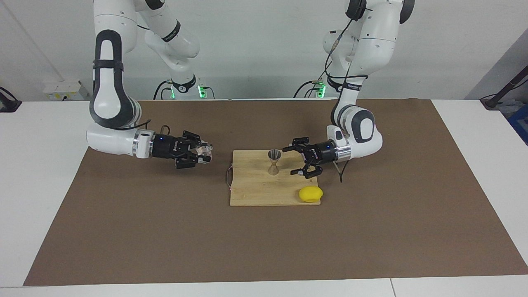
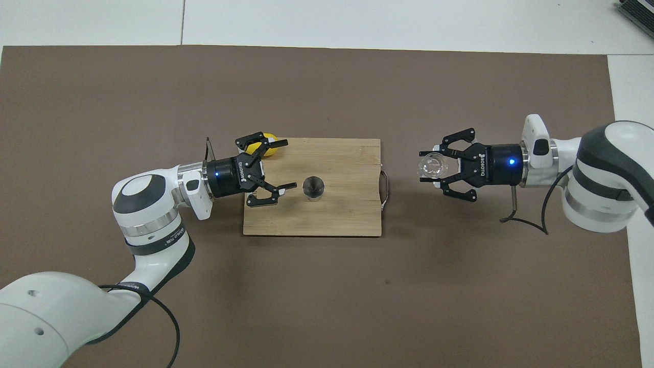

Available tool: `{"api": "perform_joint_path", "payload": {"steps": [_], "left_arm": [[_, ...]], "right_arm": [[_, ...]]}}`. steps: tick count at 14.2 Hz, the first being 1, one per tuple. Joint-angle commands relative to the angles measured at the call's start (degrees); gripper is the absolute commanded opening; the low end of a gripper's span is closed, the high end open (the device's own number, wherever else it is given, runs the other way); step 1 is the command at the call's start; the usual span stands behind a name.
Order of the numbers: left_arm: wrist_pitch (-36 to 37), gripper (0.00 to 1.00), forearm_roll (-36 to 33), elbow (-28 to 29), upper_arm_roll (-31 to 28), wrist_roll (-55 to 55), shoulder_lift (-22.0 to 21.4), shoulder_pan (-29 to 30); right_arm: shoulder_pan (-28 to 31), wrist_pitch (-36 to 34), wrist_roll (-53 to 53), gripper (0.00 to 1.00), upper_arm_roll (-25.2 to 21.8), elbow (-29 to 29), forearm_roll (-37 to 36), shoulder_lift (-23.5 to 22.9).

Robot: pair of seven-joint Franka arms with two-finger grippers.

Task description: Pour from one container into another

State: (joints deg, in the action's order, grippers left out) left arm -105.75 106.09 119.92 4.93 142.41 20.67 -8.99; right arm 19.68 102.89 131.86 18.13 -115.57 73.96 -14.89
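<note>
**Glass cup in hand, short of the jigger**

Glass cup (image 1: pixel 204 153): small, squat, clear, thick-based. Likely light but slick and breakable; a firm pinch across the side wall, low toward the heavy base, looks safest. That matches the present hold, with the right hand (image 1: pixel 197 154) clamped on it and the cup roughly upright, mouth up. Contents can't be made out. The cup is up in the air over the brown mat (image 1: pixel 165 231), between the right arm's end of the bench (image 1: pixel 37 173) and the cutting board (image 1: pixel 255 194), not yet over the board.

Jigger (image 1: pixel 274 162): grey steel, hourglass shape, narrow waist, standing upright on the board. Rigid and unbreakable, but top-heavy on a small foot, so easily tipped. The waist would be the place to steady it.

Left hand (image 1: pixel 300 161): fingers apart, holding nothing, low over the board just beside the jigger on the left arm's side, not touching.

Lemon (image 1: pixel 311 194) sits at the board's corner, farther from the robots than the jigger.
</note>
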Motion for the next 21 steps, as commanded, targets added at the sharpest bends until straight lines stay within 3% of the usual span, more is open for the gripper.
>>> {"api": "perform_joint_path", "payload": {"steps": [1, 9, 13, 21], "left_arm": [[0.9, 1.0, -5.2, 0.7, 0.0, -0.7, -3.4, 3.3], [0.9, 1.0, -18.1, 2.5, -0.1, -9.5, -9.8, 10.5], [2.5, 1.0, -29.8, 3.4, -0.1, -17.4, -15.2, 18.5], [7.1, 1.0, -50.4, 1.6, -0.2, -27.0, -19.4, 28.5]], "right_arm": [[-1.9, 3.1, -3.1, 0.0, 0.2, -2.6, 2.2, 3.8], [-8.3, 7.9, -7.3, 0.0, 0.2, -4.7, 4.1, 4.8], [-9.9, 11.2, -8.9, 0.0, 0.2, -4.7, 5.9, 4.8], [-14.9, 17.2, -8.5, 0.0, 0.1, -4.5, 10.1, 5.0]]}}
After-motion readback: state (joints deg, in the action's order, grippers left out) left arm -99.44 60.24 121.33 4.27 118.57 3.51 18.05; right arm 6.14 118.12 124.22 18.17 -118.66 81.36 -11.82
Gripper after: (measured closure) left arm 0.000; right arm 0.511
